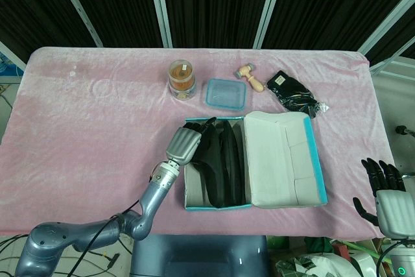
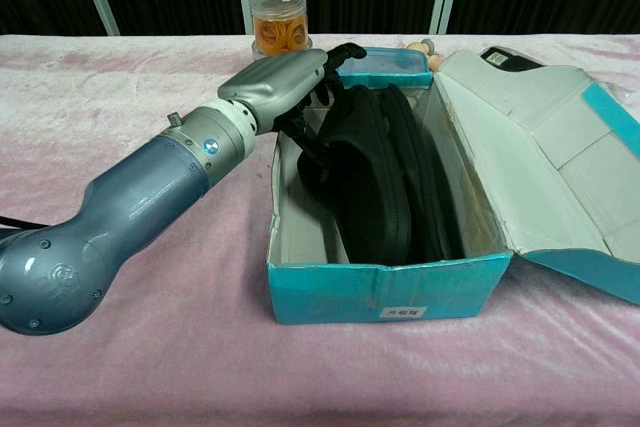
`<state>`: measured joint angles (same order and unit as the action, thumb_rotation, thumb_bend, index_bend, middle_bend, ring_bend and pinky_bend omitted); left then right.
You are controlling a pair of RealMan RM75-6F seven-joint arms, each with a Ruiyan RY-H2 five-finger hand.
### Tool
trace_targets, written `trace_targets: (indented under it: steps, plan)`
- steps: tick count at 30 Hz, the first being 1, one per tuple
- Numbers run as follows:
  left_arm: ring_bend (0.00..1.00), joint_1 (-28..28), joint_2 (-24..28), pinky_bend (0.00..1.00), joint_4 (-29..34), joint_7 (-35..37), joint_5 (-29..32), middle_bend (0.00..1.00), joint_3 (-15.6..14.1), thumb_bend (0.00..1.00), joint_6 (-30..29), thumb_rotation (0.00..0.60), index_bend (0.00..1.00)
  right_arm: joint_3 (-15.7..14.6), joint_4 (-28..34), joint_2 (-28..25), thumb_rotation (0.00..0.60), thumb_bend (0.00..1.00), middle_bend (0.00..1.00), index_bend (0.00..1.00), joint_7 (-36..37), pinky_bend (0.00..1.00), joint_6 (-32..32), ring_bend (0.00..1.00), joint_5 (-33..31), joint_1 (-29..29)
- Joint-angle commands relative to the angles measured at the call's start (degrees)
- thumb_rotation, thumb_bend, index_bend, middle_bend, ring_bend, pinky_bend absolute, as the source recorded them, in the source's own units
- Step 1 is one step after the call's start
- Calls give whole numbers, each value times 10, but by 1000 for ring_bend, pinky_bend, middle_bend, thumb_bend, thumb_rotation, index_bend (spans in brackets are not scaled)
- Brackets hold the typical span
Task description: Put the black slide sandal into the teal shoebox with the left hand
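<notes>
The teal shoebox [image 1: 218,207] [image 2: 380,282] lies open at the table's near middle, its grey-lined lid [image 1: 285,160] [image 2: 545,137] folded out to the right. The black slide sandal [image 1: 211,163] [image 2: 360,177] stands on edge inside the box, leaning against a second black sandal [image 1: 236,160] [image 2: 425,182] along the lid side. My left hand [image 1: 184,143] [image 2: 283,80] reaches over the box's left wall and grips the sandal's far end, fingers curled on it. My right hand [image 1: 387,194] hangs off the table's near right corner, fingers spread, holding nothing.
Behind the box stand a clear jar of orange pieces [image 1: 181,78] [image 2: 278,25], a small teal-lidded container [image 1: 226,93] [image 2: 392,59], a wooden mallet [image 1: 251,79] and a black bag [image 1: 295,93]. Pink cloth covers the table [image 1: 84,128].
</notes>
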<state>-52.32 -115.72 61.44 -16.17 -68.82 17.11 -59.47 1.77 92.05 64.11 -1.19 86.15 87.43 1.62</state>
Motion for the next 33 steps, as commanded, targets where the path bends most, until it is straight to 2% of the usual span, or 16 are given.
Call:
trace_targets:
  steps: [1, 3, 6, 11, 22, 24, 28, 33]
  plan:
    - [162, 4, 10, 236, 16, -45, 29, 254, 4, 0, 11, 600, 0, 0, 1, 0, 600, 243, 64, 27, -1, 60, 0, 0, 0, 0]
    - [56, 6, 17, 150, 27, -62, 39, 115, 5, 0, 15, 600, 0, 0, 1, 0, 600, 242, 64, 27, -2, 60, -1, 0, -1, 0]
    - [0, 10, 30, 51, 47, -66, 42, 5, 6, 0, 13, 600, 0, 0, 2, 0, 600, 242, 64, 27, -3, 60, -1, 0, 0, 0]
    - [0, 22, 67, 0, 105, -67, 28, 0, 2, 0, -1, 600, 0, 1, 5, 0, 600, 243, 64, 27, -7, 60, -2, 0, 2, 3]
    - [0, 67, 199, 0, 304, -170, 62, 0, -30, 0, -27, 600, 0, 3, 9, -1, 600, 242, 64, 27, -11, 60, -4, 0, 6, 7]
    - [0, 82, 229, 0, 344, -181, 62, 0, -36, 0, -46, 600, 0, 3, 8, -2, 600, 242, 64, 26, -9, 60, -3, 0, 6, 7]
    - [0, 133, 294, 0, 425, -198, 42, 0, -49, 0, -128, 600, 0, 6, 4, -6, 600, 242, 64, 27, -1, 60, -4, 0, 3, 8]
    - [0, 205, 369, 0, 479, -199, 0, 16, -82, 0, -224, 600, 0, 11, -5, -8, 600, 244, 64, 27, 10, 60, -3, 0, -1, 10]
